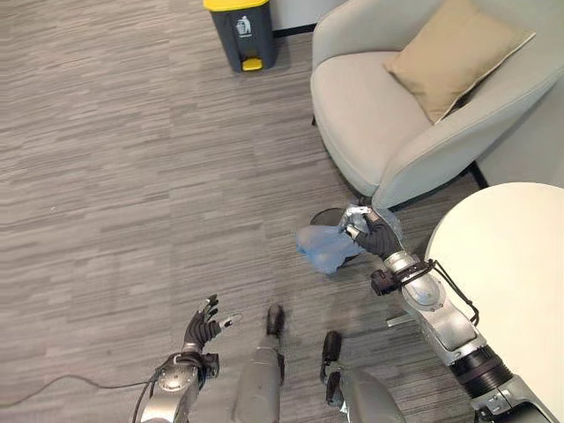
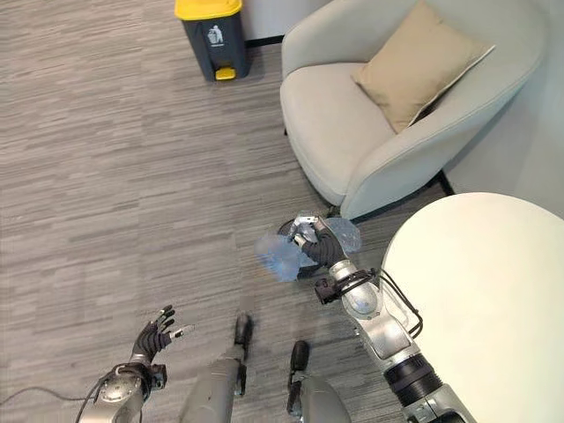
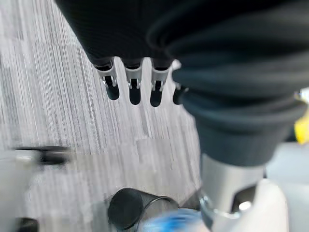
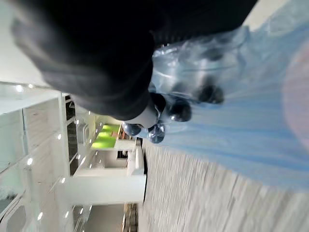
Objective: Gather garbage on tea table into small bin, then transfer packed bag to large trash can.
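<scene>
The right hand [image 1: 377,236] has its fingers curled tight round the top of a blue plastic bag [image 1: 324,248]. The bag hangs down from the hand and bulges out to the hand's left side. In the right wrist view the dark fingertips [image 4: 179,110] press into the crinkly blue plastic [image 4: 251,125], so the grip looks firm. The hand probably holds the bag by its top so nothing falls out.

Right under the hand sits a small dark bin [image 1: 328,217], on the floor beside the armchair [image 1: 423,97]. The bag looks like it is partly out of that bin, but I cannot tell if it is fully free. The round tea table [image 1: 511,282] is close by on the hand's right side. Its top looks bare, so the gathering part seems done.

The left hand [image 1: 204,328] is low and well apart from the bag. Its fingers are spread and relaxed, and it holds nothing. It probably is moving toward the bag.

The large trash can [image 1: 243,28] with the yellow lid stands far off, past the armchair. I think the bag has to be carried all the way over there next. The thin bag could swing or tear if it is pulled too fast.
</scene>
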Controlling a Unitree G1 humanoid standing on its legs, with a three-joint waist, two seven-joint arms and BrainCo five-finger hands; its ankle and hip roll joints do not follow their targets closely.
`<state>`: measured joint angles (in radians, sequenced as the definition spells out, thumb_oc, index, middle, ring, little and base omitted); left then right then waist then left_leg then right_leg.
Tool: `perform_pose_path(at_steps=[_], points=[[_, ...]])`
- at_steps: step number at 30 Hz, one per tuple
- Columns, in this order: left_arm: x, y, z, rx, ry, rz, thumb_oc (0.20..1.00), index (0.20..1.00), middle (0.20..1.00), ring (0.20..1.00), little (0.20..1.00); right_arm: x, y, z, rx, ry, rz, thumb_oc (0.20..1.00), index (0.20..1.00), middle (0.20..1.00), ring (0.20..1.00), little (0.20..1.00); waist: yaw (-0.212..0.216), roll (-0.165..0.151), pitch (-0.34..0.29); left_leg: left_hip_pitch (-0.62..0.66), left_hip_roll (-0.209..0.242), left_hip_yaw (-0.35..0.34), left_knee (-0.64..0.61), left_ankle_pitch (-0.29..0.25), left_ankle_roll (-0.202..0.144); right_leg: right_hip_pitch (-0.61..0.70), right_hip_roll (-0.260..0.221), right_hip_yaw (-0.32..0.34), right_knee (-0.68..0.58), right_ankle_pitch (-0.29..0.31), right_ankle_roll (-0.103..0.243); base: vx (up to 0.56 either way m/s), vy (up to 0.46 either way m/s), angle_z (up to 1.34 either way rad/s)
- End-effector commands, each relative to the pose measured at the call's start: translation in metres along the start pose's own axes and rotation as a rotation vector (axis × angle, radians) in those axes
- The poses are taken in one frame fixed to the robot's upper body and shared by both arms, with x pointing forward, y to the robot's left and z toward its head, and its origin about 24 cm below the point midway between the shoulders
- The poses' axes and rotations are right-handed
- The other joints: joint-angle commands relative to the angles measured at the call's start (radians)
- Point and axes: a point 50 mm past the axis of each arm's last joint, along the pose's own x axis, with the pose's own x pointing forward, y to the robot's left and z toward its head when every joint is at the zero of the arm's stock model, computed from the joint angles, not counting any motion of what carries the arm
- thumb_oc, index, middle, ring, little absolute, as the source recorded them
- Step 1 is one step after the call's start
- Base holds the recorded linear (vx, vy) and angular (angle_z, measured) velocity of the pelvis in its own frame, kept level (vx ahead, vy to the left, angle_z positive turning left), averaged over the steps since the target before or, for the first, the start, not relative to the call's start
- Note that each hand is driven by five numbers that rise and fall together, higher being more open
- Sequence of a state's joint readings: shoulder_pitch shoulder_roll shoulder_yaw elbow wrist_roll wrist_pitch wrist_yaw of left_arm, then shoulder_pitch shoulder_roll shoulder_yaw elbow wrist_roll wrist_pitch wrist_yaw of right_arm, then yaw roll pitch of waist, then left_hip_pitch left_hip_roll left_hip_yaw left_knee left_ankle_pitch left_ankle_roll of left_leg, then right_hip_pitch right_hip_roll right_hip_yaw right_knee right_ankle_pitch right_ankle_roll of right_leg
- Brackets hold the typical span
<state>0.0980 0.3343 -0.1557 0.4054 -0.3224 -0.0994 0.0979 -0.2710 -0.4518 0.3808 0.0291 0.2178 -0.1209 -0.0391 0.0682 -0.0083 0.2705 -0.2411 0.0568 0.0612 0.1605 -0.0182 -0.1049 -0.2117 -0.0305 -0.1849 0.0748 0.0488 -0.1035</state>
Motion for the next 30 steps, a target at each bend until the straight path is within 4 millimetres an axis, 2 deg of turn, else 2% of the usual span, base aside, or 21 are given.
perform_pose_path(at_steps=[1,3,5,7,9,12,19,22,30], points=[[0.002,0.004,0.039,0.159,-0.193,-0.059,1.0,1.0,1.0,1.0,1.0,0.012,0.001,0.043,0.061,-0.225,0.012,0.2,0.2,0.2,0.2,0.2,-0.009,-0.039,-0.052,0.048,-0.025,-0.022,-0.037,-0.01,0.046,0.113,-0.009,0.032,-0.061,-0.136,0.152,-0.04,0.059,0.25],[0.002,-0.002,0.044,0.195,-0.215,-0.096,1.0,1.0,1.0,1.0,1.0,0.011,0.002,0.042,0.061,-0.221,0.021,0.2,0.2,0.2,0.2,0.2,-0.022,-0.028,-0.059,0.082,-0.017,-0.018,-0.078,0.002,0.042,0.115,-0.004,0.017,-0.059,-0.136,0.151,0.0,0.052,0.18],[0.002,-0.014,0.061,0.278,-0.293,-0.171,1.0,1.0,1.0,1.0,1.0,0.008,0.005,0.042,0.07,-0.222,0.054,0.2,0.2,0.2,0.2,0.2,-0.036,-0.028,-0.079,0.116,-0.017,-0.014,-0.149,0.013,0.037,0.128,-0.003,0.006,-0.067,-0.129,0.155,0.03,0.091,0.41],[0.001,-0.019,0.067,0.3,-0.325,-0.203,1.0,1.0,1.0,1.0,1.0,0.007,0.007,0.042,0.073,-0.224,0.072,0.2,0.2,0.2,0.2,0.2,-0.038,-0.03,-0.084,0.128,-0.016,-0.01,-0.158,0.011,0.039,0.133,-0.004,0.008,-0.068,-0.127,0.156,0.01,0.084,0.0],[-0.001,-0.035,0.084,0.328,-0.408,-0.279,1.0,1.0,1.0,1.0,1.0,0.005,0.014,0.045,0.084,-0.237,0.119,0.2,0.2,0.2,0.2,0.2,-0.048,-0.041,-0.099,0.155,-0.015,0.003,-0.171,0.003,0.042,0.148,-0.006,0.02,-0.072,-0.121,0.163,0.02,0.074,-0.04],[-0.002,-0.051,0.097,0.353,-0.472,-0.352,1.0,1.0,1.0,1.0,1.0,0.004,0.023,0.046,0.102,-0.243,0.164,0.2,0.2,0.2,0.2,0.2,-0.058,-0.052,-0.12,0.193,-0.017,0.018,-0.19,-0.004,0.046,0.169,-0.005,0.036,-0.08,-0.115,0.17,0.04,0.05,-0.12],[0.0,-0.087,0.121,0.37,-0.569,-0.471,1.0,1.0,1.0,1.0,1.0,0.014,0.042,0.059,0.129,-0.295,0.239,0.2,0.2,0.2,0.2,0.2,-0.082,-0.06,-0.163,0.252,-0.021,0.043,-0.225,-0.013,0.055,0.203,-0.005,0.061,-0.095,-0.108,0.178,0.05,0.036,-0.21],[0.002,-0.09,0.124,0.407,-0.584,-0.459,1.0,1.0,1.0,1.0,1.0,0.019,0.048,0.064,0.141,-0.314,0.248,0.2,0.2,0.2,0.2,0.2,-0.082,-0.062,-0.171,0.266,-0.022,0.048,-0.234,-0.014,0.057,0.214,-0.006,0.066,-0.102,-0.106,0.18,0.04,0.024,-0.05],[0.016,-0.085,0.118,0.578,-0.584,-0.27,1.0,1.0,1.0,1.0,1.0,0.038,0.069,0.107,0.217,-0.482,0.278,0.2,0.2,0.2,0.2,0.2,-0.055,-0.082,-0.194,0.291,-0.022,0.045,-0.242,-0.022,0.061,0.245,-0.006,0.066,-0.118,-0.103,0.179,0.03,0.007,-0.05]])
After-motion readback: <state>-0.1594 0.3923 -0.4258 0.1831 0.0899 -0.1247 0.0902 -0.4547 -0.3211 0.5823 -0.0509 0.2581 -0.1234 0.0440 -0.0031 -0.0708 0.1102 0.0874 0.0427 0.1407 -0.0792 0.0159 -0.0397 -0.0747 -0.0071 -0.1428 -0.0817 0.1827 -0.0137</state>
